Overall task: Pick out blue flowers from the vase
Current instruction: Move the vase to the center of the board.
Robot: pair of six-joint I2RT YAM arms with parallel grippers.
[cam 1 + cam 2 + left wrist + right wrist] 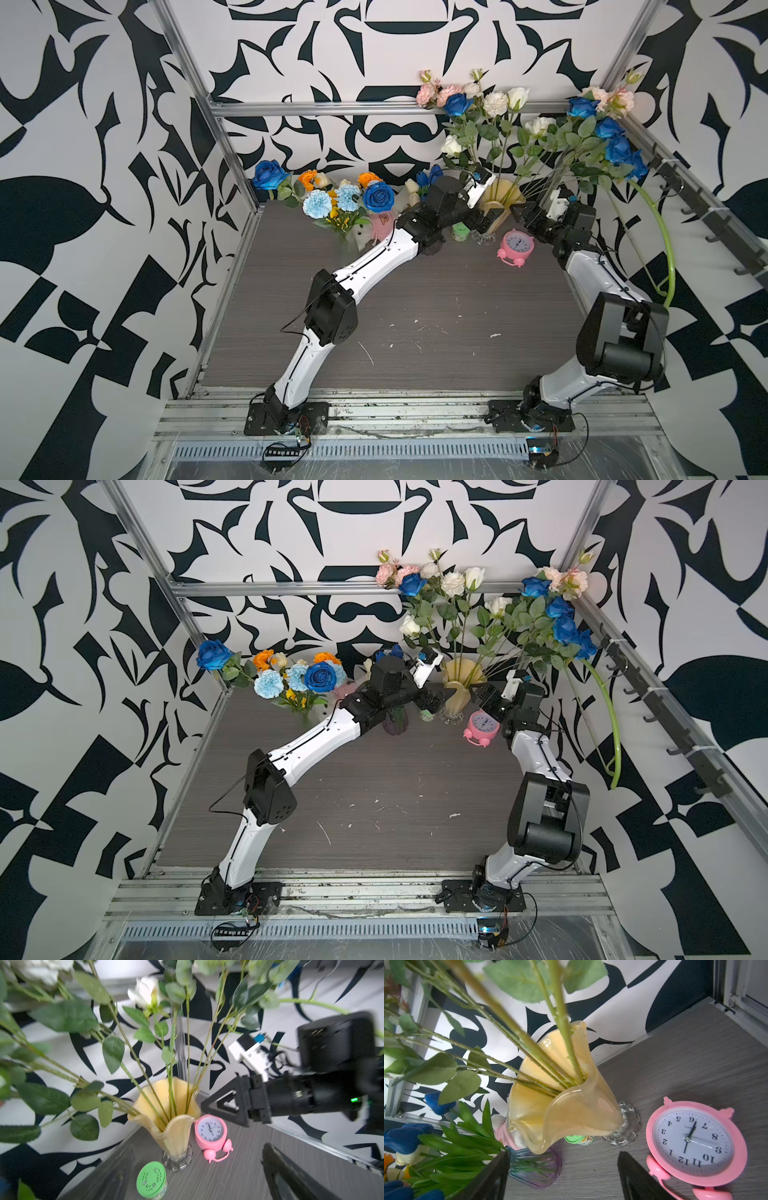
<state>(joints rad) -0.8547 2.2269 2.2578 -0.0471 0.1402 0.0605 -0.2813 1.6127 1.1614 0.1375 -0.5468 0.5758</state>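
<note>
We see the yellow vase [498,201] at the back of the table [415,316], toward the right corner. The blue roses [618,148] stand in it among white roses [495,103] and pink ones. In both top views one blue head rises high above the vase by the back rail, and the rest bunch out to the right along the side rail.

In both wrist views the heads are cut off. Only green stems [550,1059] run into the vase mouth, and we cannot tell which of them carry blue roses.

The left gripper [486,220] sits high, just beside the vase. In its wrist view one finger [278,1169] is a dark blur and the other barely a smear. They stand wide apart with nothing between them.

The right gripper [563,1154] is on the vase's other side, above the pink clock [211,1130]. Its fingers are apart and cut off by the frame edge. The vase lip hangs between them in that view, but we cannot tell whether they touch it.

A green tin [151,1180] sits just beside the vase foot. A purple vase [537,1169] is partly hidden behind the lip, and blue tulips [404,1136] blur at the frame edge.
</note>
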